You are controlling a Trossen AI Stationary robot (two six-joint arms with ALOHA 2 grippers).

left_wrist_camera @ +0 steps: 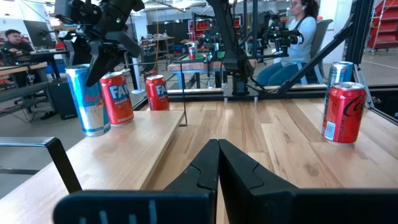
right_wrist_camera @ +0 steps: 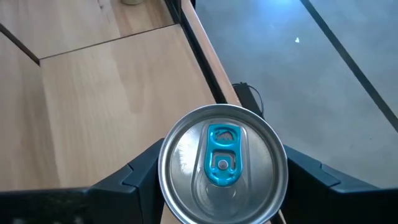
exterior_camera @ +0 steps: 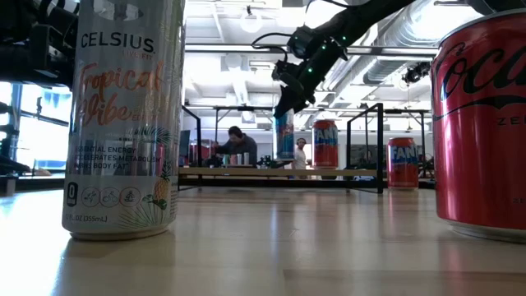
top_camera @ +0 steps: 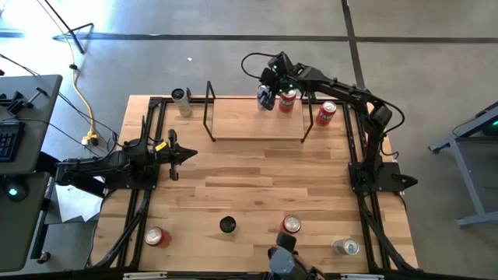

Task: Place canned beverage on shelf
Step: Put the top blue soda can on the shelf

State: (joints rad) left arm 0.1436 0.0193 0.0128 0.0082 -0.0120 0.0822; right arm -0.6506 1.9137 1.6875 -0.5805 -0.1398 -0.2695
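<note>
A tall blue and silver can [left_wrist_camera: 87, 102] is held upright just above the right part of the shelf [top_camera: 249, 120], near its far edge, beside a red Fanta can [top_camera: 288, 102]. My right gripper [top_camera: 268, 99] is above it, shut on its top; in the right wrist view the can's silver lid with a blue tab [right_wrist_camera: 221, 163] fills the space between the fingers. The can's base does not rest on the wooden board [left_wrist_camera: 124, 149]. My left gripper [top_camera: 189, 155] is shut and empty at the table's left, over the tabletop. My right gripper pinches the blue can's upper wall just below the rim [right_wrist_camera: 166, 171] between its two fingers [right_wrist_camera: 140, 174], one on each side. The fingers come from above, pointing down. The can is upright, its base a little above the shelf board.
A second red Fanta can [top_camera: 325, 113] stands just right of the shelf and a silver can [top_camera: 181, 101] just left of it. Along the near edge stand a red can [top_camera: 156, 236], a dark can [top_camera: 226, 225], a red can [top_camera: 291, 225] and a silver can [top_camera: 346, 246].
</note>
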